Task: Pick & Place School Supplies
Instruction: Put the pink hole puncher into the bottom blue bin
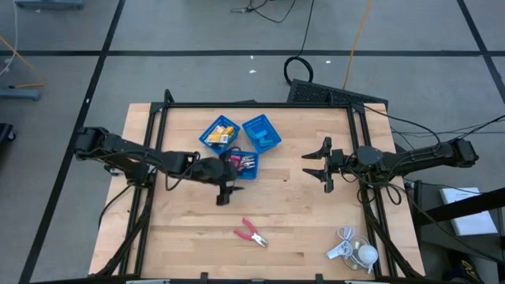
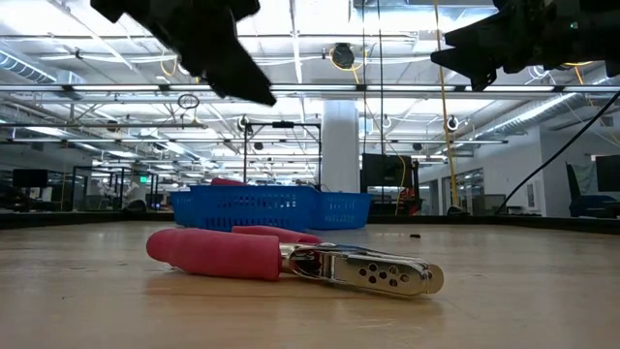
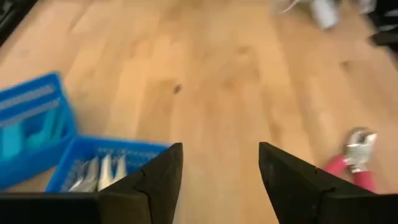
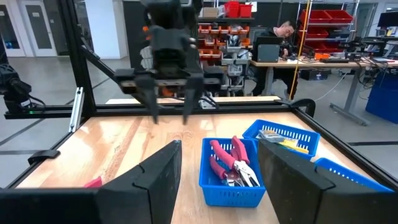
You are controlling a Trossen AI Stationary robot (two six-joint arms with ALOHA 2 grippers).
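While loose pliers [image 1: 251, 233] are seen from above, two more in a tray [image 4: 231, 177] are revealed most clearly to the right wrist; both the left gripper [image 3: 221, 180] and the right gripper [image 4: 219, 174] are held open, empty.

Through my right wrist camera I see my right gripper [image 4: 219, 180] with its two dark fingers spread apart, nothing between them. Past them, a blue tray [image 4: 230, 186] holds red-handled pliers [image 4: 231, 160]. At about two o'clock from it, a second blue tray [image 4: 283, 135] holds yellow packets [image 4: 287, 144]. At eleven o'clock the left gripper [image 4: 169, 112] hangs over the wooden table [image 4: 93, 155], fingers apart. A person [image 4: 281, 31] sits at a desk far behind.
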